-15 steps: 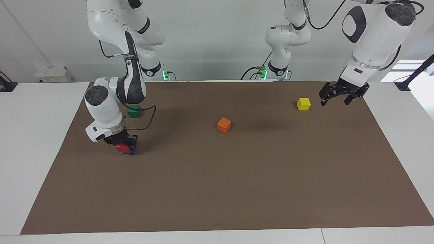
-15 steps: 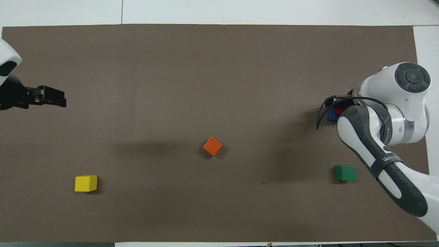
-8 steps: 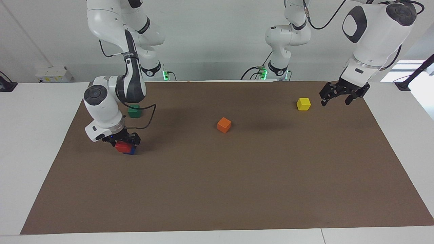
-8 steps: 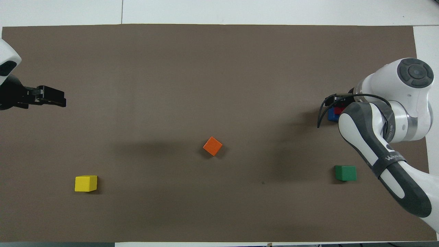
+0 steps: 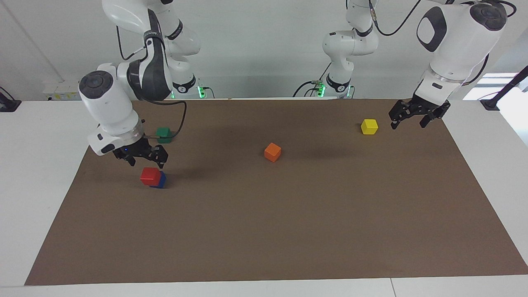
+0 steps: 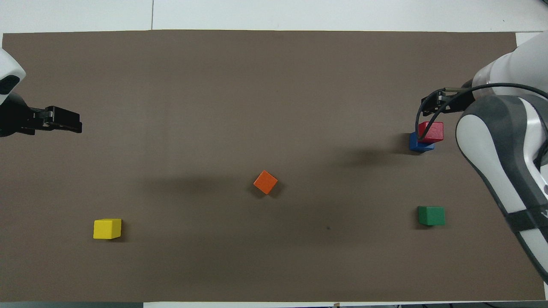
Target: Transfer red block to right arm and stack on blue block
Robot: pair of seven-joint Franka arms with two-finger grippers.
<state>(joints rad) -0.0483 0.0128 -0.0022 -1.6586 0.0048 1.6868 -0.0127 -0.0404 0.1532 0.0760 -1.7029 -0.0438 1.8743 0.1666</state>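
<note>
Stack inspected: red block [image 5: 149, 176] sits on blue block [image 5: 159, 180] at the right arm's end of the surface [image 5: 288, 231], offset but supported. Withdrawal should go straight up, clear of the stack, so nothing nudges it. Right pincer [image 5: 142, 156] hangs released and empty just above the red block, wrist angled down. Left pincer [image 5: 414, 116] waits released beside the yellow block [image 5: 369, 126], arm idle.

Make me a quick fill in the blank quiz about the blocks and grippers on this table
1. The red block sits on the ____ block.
2. The right gripper, open, is over the ____ block.
3. The left gripper waits beside the ____ block.
4. The block between the two arms' ends of the table is ____.

Missing words: blue; red; yellow; orange
</note>
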